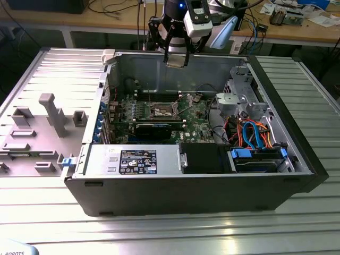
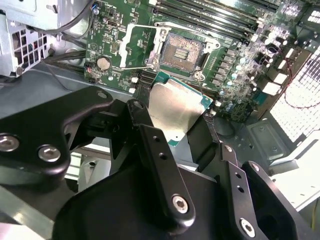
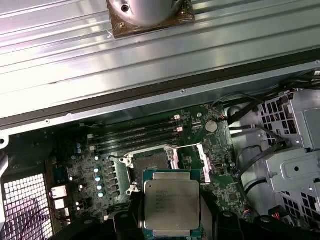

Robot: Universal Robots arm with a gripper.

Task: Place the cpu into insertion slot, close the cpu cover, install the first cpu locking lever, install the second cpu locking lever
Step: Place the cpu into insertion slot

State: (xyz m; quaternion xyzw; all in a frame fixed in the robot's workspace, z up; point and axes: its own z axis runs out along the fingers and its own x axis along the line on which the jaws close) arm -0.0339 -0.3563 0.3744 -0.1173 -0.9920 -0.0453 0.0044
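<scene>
My gripper (image 1: 176, 57) hangs above the back wall of the open computer case, shut on the cpu (image 1: 176, 61). Both wrist views show the cpu (image 2: 176, 106) (image 3: 171, 202), a flat square chip with a silvery top and green edge, clamped between the black fingers (image 2: 150, 137). It is held in the air, clear of the board. Below it lies the insertion slot (image 2: 182, 49) (image 3: 151, 162) (image 1: 161, 110), bare, with a dark centre. The cpu cover (image 2: 136, 45) (image 3: 202, 161) is swung open to one side of the slot. Thin wire levers stand raised around the slot.
The green motherboard (image 1: 191, 119) fills the case floor, with long memory slots (image 3: 135, 135) beside the socket and a black card (image 1: 154, 128) in front. A power supply (image 1: 133, 161) and a drive cage with blue and orange cables (image 1: 255, 133) line the near and right sides. Grey fixtures (image 1: 48, 119) lie on the exterior view's left.
</scene>
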